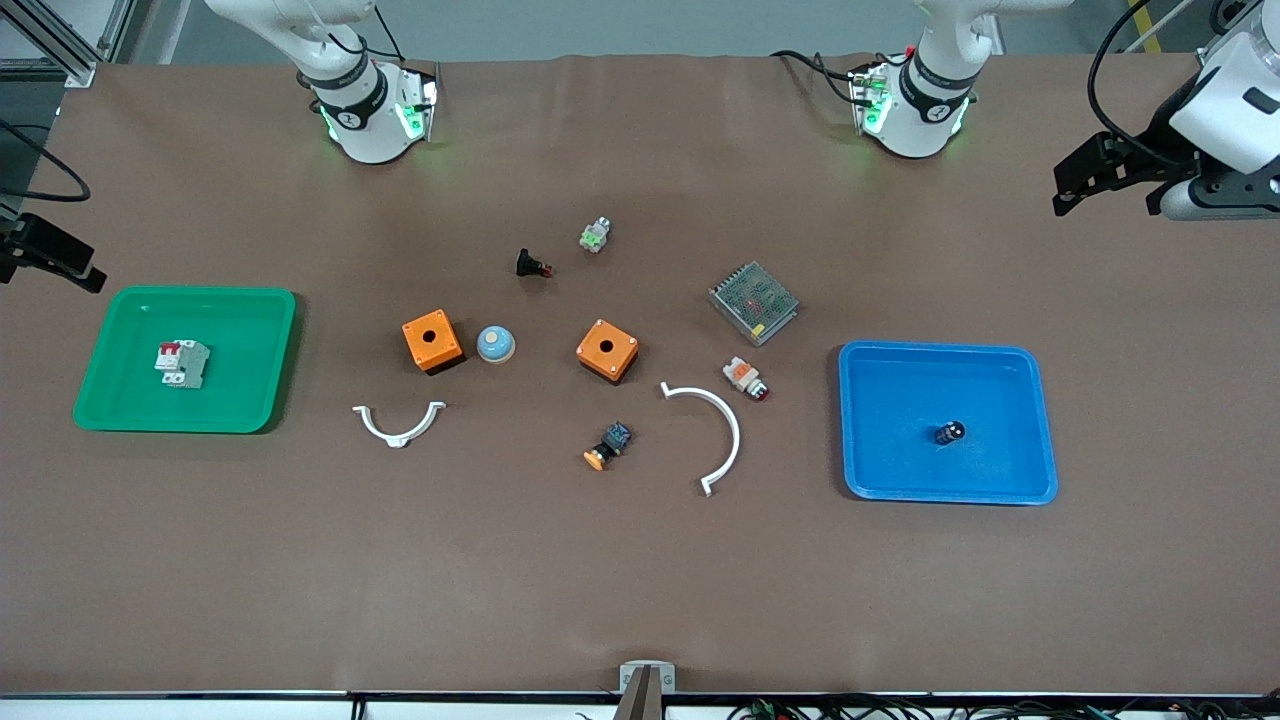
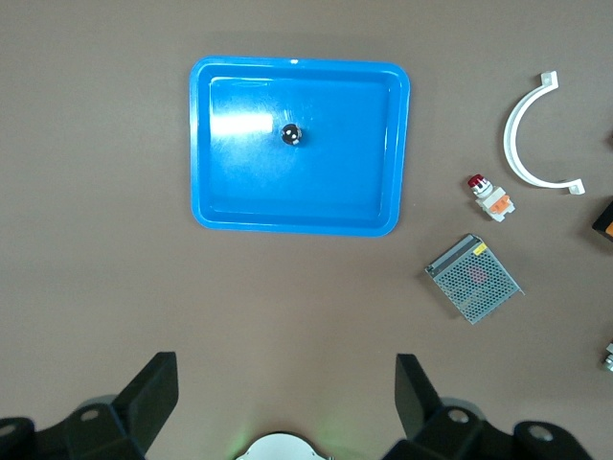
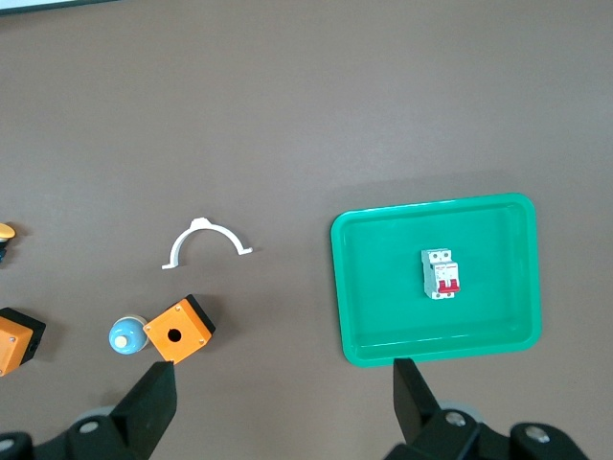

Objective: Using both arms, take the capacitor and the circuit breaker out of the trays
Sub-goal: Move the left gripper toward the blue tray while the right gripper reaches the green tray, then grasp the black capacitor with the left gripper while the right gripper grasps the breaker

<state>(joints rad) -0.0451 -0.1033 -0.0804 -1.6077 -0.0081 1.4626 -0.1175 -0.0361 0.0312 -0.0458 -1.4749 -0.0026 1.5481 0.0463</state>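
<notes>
The capacitor point(image 1: 950, 433), a tiny dark cylinder, lies in the blue tray point(image 1: 1000, 370) toward the left arm's end of the table; it also shows in the left wrist view point(image 2: 291, 134). The breaker point(image 1: 182, 363), light grey with red levers, lies in the green tray point(image 1: 240, 310) toward the right arm's end; it also shows in the right wrist view point(image 3: 441, 273). My left gripper point(image 1: 1100, 195) point(image 2: 285, 388) is open and empty, raised off to the side of the blue tray. My right gripper point(image 1: 60, 260) point(image 3: 284, 391) is open and empty, raised beside the green tray.
Between the trays lie two orange boxes point(image 1: 432, 341) point(image 1: 607, 350), a blue dome button point(image 1: 496, 344), two white curved clips point(image 1: 399, 424) point(image 1: 713, 430), a metal mesh box point(image 1: 753, 302), a white-and-orange push-button point(image 1: 746, 378), an orange-capped button point(image 1: 609, 445) and a black red-tipped part point(image 1: 532, 265).
</notes>
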